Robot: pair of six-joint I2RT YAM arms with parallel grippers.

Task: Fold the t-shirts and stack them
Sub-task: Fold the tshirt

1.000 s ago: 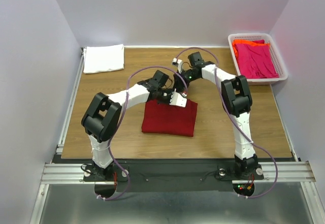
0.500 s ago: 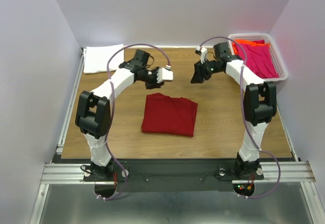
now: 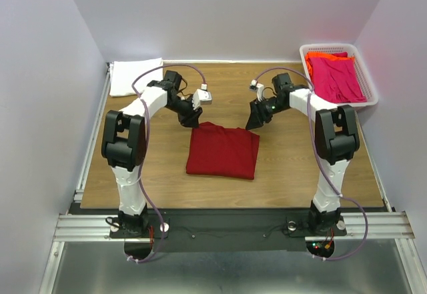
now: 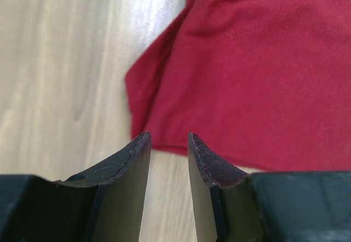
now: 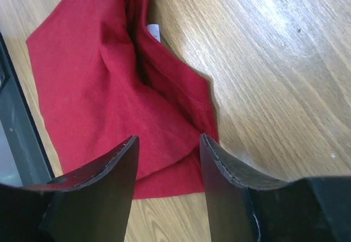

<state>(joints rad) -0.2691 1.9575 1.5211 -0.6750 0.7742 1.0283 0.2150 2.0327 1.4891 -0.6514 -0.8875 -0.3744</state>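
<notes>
Mid-bench point(image 3: 293, 167): dark red t-shirt point(image 3: 222, 151) lies folded into a rough rectangle, flat on the wood, between the two arms.

Left gripper point(image 3: 190, 117) hangs at the shirt's far-left corner. The top view does not resolve its jaws. In the left wrist view point(image 4: 167, 138) they are released with a narrow gap and nothing between them, poised over the shirt's edge point(image 4: 258, 72), where a loose fold runs out onto bare wood.

Right gripper point(image 3: 253, 121) hangs at the far-right corner. In the right wrist view point(image 5: 167, 140) the jaws are released, the gap is wider, and nothing is held. This view alone shows a deep crease in the cloth point(image 5: 93, 88) with a small white label point(image 5: 153, 32) in it. Whether either gripper touches the cloth cannot be told.

Far side, top view only: white t-shirt point(image 3: 136, 76) folded in the far-left corner. White lattice basket point(image 3: 369, 87) in the far-right corner holds the pink t-shirt point(image 3: 337, 77), with the orange t-shirt point(image 3: 320, 56) showing behind it.
</notes>
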